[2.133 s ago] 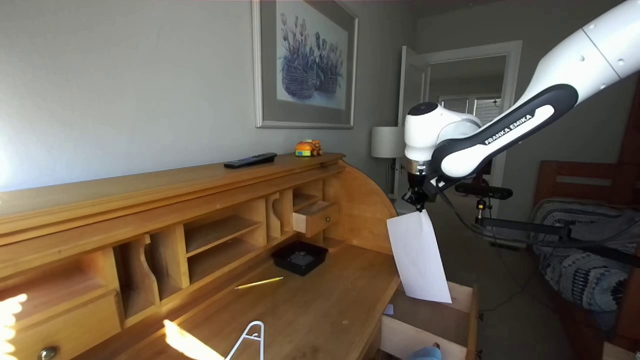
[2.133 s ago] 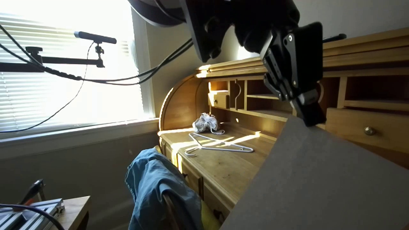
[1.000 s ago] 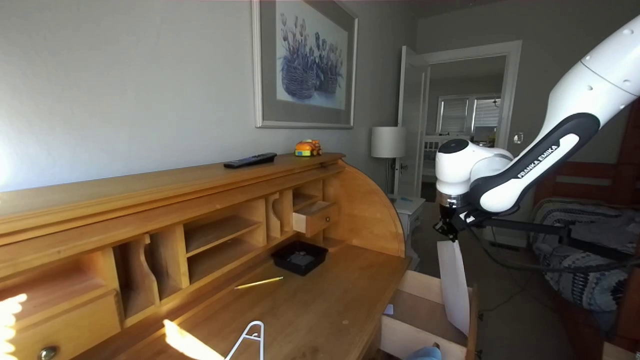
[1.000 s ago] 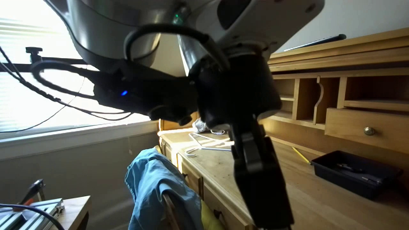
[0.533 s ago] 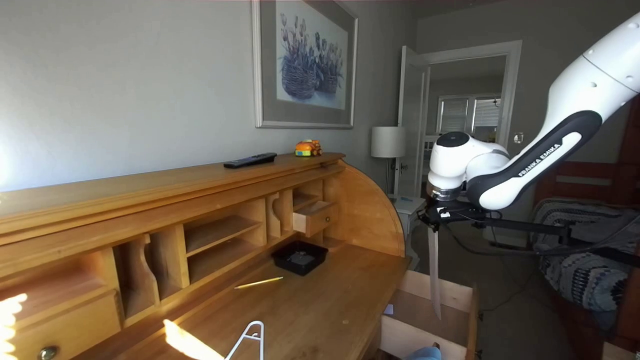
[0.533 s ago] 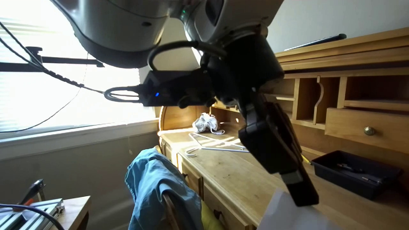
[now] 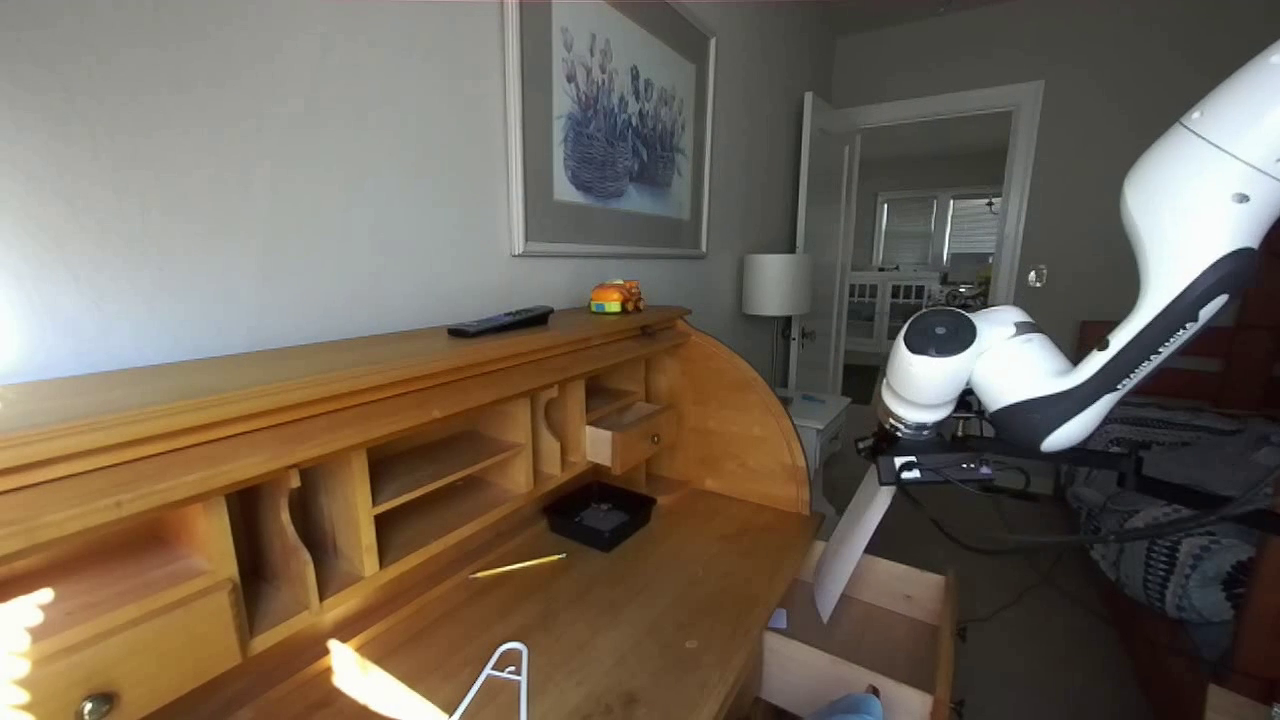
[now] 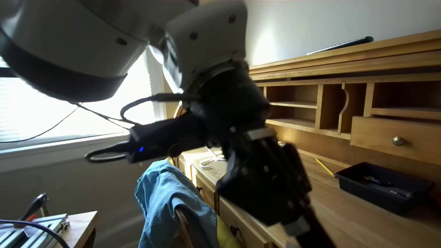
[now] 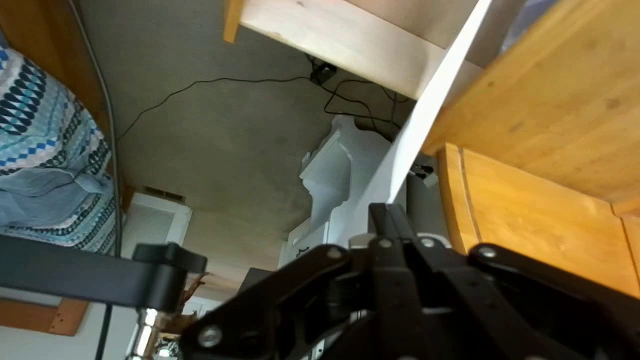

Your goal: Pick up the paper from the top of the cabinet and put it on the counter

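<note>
My gripper [image 9: 387, 206] is shut, its fingertips pinching one edge of the white paper [image 9: 417, 122], which the wrist view shows nearly edge-on. In an exterior view the paper [image 7: 852, 540] hangs slanting from the gripper, its lower end in front of an open drawer, just off the desk's end. Only a sliver of it, at most, shows at the bottom of an exterior view, below the dark fingers [image 8: 313, 234]. The honey-coloured cabinet [image 7: 300, 372] has its flat top above cubbyholes. Its lower work surface [image 7: 650, 600], possibly the counter, lies left of the paper and bears none of it.
On the work surface are a black tray [image 7: 600, 515], a yellow pencil [image 7: 518, 567] and a white hanger [image 7: 490, 672]. A remote [image 7: 500, 321] and an orange toy [image 7: 617, 296] sit on top. The open drawer [image 7: 840, 675] juts out. Blue cloth [image 8: 172, 203] drapes a chair.
Over two seconds the gripper carried the paper down and away from the desk top's side. In the last half second the wrist tilted and the paper's lower end swung toward the desk.
</note>
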